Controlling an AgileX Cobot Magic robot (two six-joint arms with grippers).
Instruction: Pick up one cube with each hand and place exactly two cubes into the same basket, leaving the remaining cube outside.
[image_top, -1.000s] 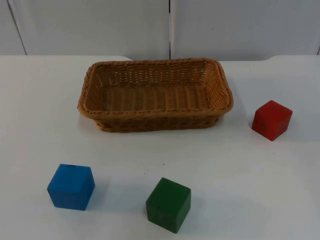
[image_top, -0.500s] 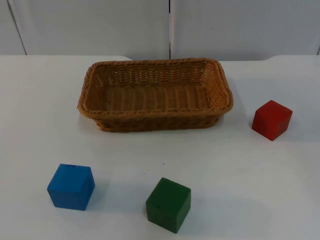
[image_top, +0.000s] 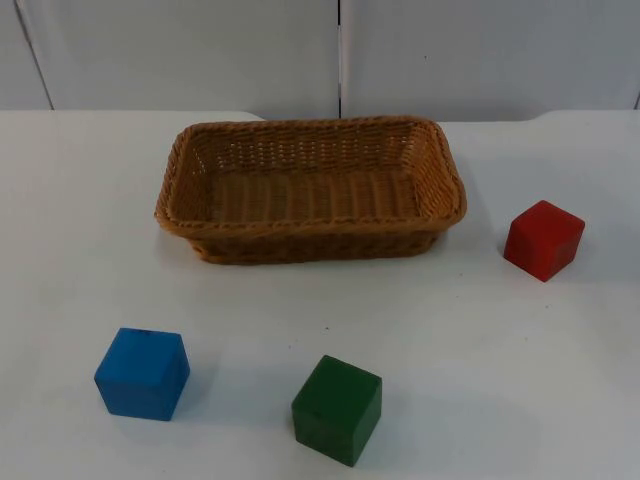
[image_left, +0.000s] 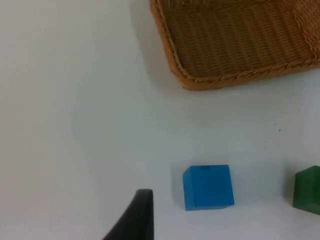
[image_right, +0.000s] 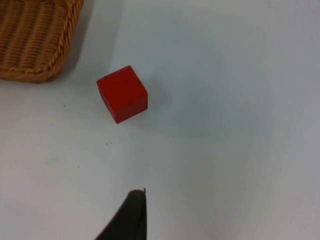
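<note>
On the white table (image_top: 80, 250), we see three cubes outside the wicker basket (image_top: 310, 235).
Blue cube (image_top: 142, 372) near left, green cube (image_top: 337, 408) near centre, red cube (image_top: 543, 239) right; we cannot tell either gripper's finger state.

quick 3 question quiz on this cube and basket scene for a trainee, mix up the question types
1. True or false: the wicker basket already holds a cube.
2. Multiple choice: which cube lies nearest the basket's right end? A) blue cube B) green cube C) red cube
3. Fill in: the left wrist view looks onto the blue cube, the green cube's edge and the ____.

Key
1. False: the basket is empty, and all three cubes sit on the white table.
2. C
3. basket
</note>
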